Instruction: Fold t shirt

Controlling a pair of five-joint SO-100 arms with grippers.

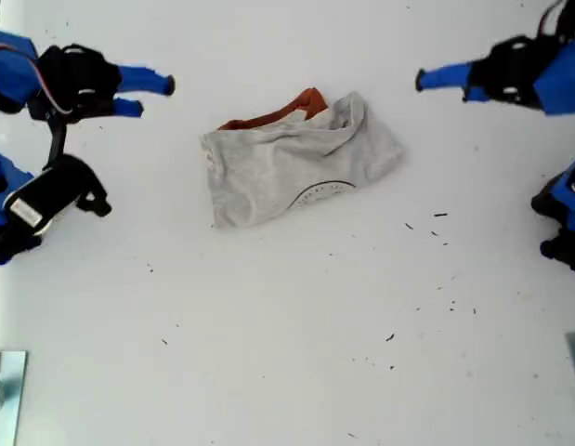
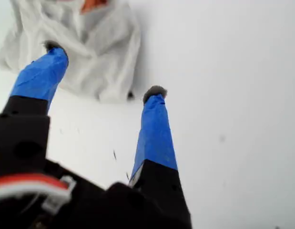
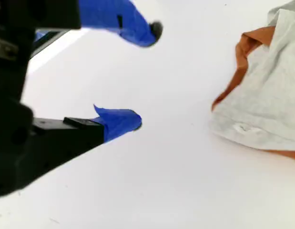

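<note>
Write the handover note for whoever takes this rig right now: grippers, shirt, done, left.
My first gripper: open, empty, off the cloth, pointing at the shirt's grey side.
My second gripper: open, empty, apart from the shirt, facing the edge where orange shows.
The t shirt: mid-table, bunched into a rough grey bundle, orange trim peeking out along the far edge in the exterior view, curved print on the near side.
Done: shirt looks folded over into a compact shape, both arms clear.
Left: the bundle is wrinkled and uneven; judge whether it needs another tidy fold.

Overhead view; two low wrist views
</note>
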